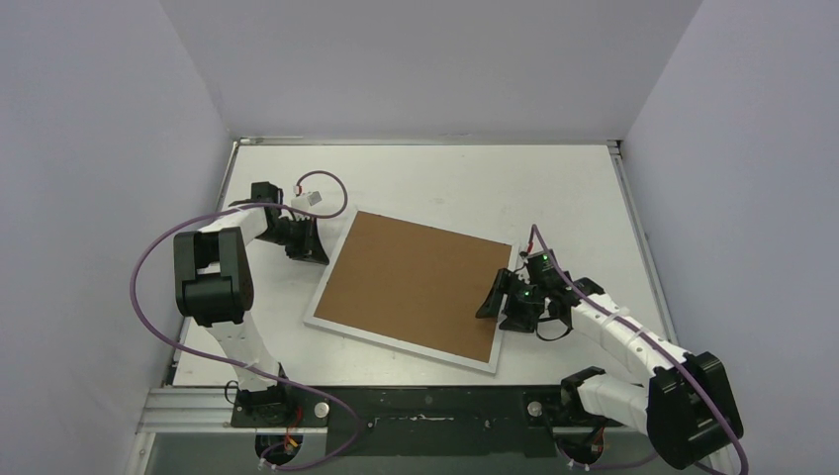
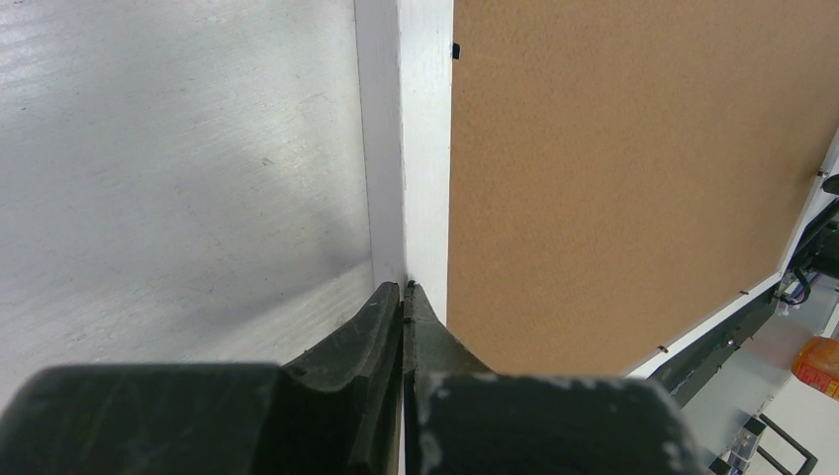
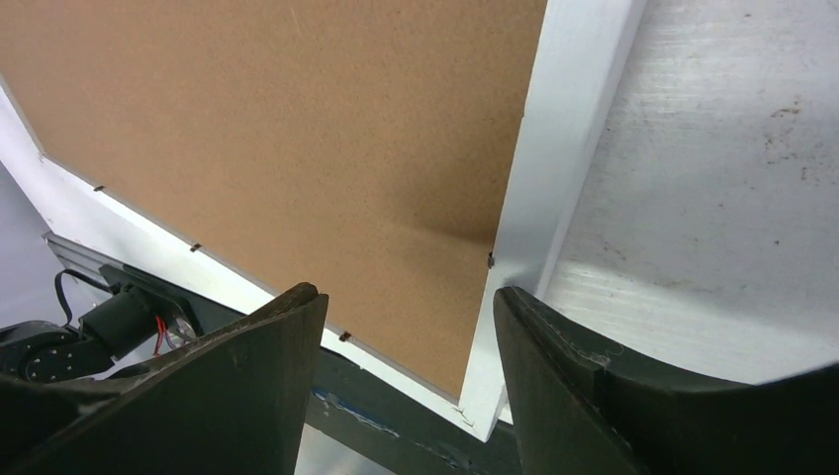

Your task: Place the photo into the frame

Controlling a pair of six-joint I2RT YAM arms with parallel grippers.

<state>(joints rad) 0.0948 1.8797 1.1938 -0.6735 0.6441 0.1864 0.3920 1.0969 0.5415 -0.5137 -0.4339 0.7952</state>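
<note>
1 white table (image 1: 445,178) fills the floor of the booth, and on it lies 1 frame (image 2: 425,148), flat and turned a little askew, roughly in the middle between the arms. 1 plain brown backing board (image 1: 420,287) sits inside its narrow white border and covers the whole middle, so the photo cannot be seen in any view. 2 arms stand at the near edge: the left arm (image 1: 213,277) bends in towards the frame's far left corner, the right arm (image 1: 633,346) towards its right side. The left gripper (image 2: 406,292) is clenched, fingers pressed flat together with nothing between them, the tips right at the white border's outer edge. The right gripper (image 3: 406,294) is spread apart above the frame's right border near the near corner, 1 finger over the brown board and 1 over the bare table, grasping nothing. Small dark tabs (image 3: 195,247) dot the board's edge, too tiny to count surely. 1 orange thing (image 2: 819,366) is cut off at the left wrist view's side
</note>
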